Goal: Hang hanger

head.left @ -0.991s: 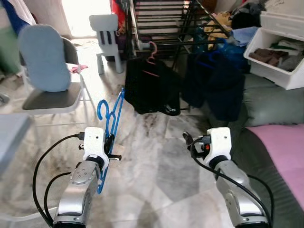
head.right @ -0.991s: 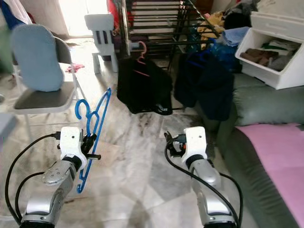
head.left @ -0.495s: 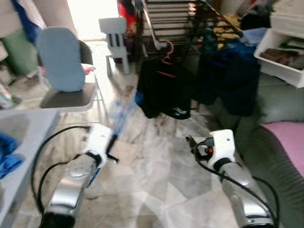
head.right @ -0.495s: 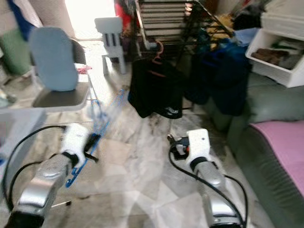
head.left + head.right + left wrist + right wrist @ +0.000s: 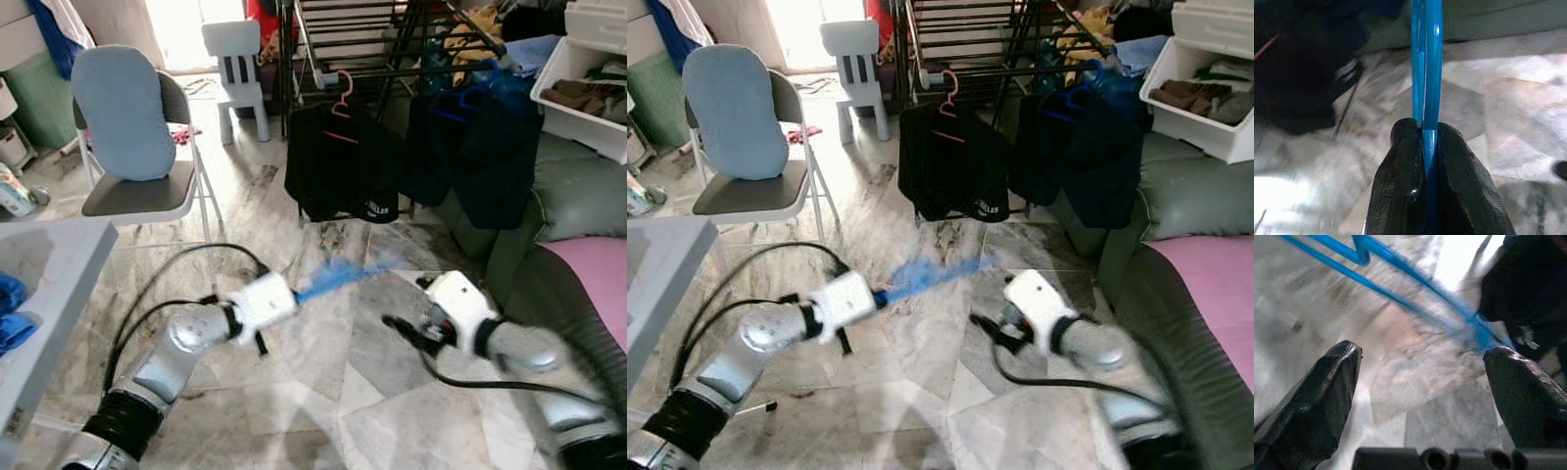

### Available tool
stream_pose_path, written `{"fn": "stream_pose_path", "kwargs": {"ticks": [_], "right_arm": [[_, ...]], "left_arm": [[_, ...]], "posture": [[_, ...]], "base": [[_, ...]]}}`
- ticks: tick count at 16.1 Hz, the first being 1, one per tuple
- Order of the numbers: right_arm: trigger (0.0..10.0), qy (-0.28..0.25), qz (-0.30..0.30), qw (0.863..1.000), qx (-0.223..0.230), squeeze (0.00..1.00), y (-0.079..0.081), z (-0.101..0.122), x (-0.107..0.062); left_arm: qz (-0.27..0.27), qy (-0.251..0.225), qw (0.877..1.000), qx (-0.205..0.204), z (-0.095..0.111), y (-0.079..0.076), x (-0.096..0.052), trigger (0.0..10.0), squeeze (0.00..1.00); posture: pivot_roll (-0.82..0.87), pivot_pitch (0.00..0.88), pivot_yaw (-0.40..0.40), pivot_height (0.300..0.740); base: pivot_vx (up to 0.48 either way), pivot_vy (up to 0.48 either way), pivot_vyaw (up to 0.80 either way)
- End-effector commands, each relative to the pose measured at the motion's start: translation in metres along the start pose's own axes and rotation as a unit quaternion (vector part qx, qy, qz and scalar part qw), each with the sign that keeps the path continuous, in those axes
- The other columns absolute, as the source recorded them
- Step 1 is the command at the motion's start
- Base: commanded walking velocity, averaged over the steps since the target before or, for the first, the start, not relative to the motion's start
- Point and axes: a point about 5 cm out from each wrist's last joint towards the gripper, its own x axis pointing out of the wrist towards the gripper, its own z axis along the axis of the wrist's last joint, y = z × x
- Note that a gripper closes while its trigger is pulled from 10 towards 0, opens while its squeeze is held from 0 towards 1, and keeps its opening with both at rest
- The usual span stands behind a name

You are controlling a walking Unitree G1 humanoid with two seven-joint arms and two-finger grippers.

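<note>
A blue plastic hanger (image 5: 338,276) lies nearly level over the marble floor, blurred by motion, pointing toward my right arm. My left gripper (image 5: 1423,128) is shut on the middle of the blue hanger (image 5: 1426,58). My right gripper (image 5: 1422,352) is open, and the hanger's bars (image 5: 1400,298) cross just beyond its fingertips without touching them. In the left eye view the right gripper (image 5: 402,328) sits low, a little right of and below the hanger's free end. Behind stands a black drying rack (image 5: 392,59) with a black garment on a pink hanger (image 5: 341,157).
Dark blue clothes (image 5: 470,147) hang on the rack's right side. A folding chair with a blue cushion (image 5: 132,137) and a small white chair (image 5: 235,59) stand at the left. A grey sofa (image 5: 578,206) lies at the right, a white table edge (image 5: 44,284) near left.
My left arm has swung the hanger from upright down to level, pointing right. My right arm has turned inward toward it. The camera has also shifted.
</note>
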Motion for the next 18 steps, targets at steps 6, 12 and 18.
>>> {"fn": "stream_pose_path", "kwargs": {"ticks": [6,12,18], "right_arm": [[10.0,0.03,0.161,0.982,-0.092,0.0,-0.004,0.008,-0.012],[10.0,0.033,0.222,0.954,-0.197,0.0,-0.001,0.018,0.005],[0.0,0.052,0.254,0.936,-0.236,0.0,-0.002,0.014,0.013]], "left_arm": [[-0.057,-0.018,0.996,0.065,0.003,-0.001,0.004,10.0,0.0],[-0.093,-0.053,0.991,0.075,0.012,-0.008,0.008,10.0,0.0],[-0.098,-0.061,0.99,0.08,0.015,-0.009,0.011,10.0,0.0]], "posture": [[-0.08,0.0,0.022,0.74],[-0.08,0.0,0.025,0.74],[-0.08,0.0,0.01,0.74]], "base": [[0.0,0.0,0.0],[0.0,0.0,0.0],[0.0,0.0,0.0]]}}
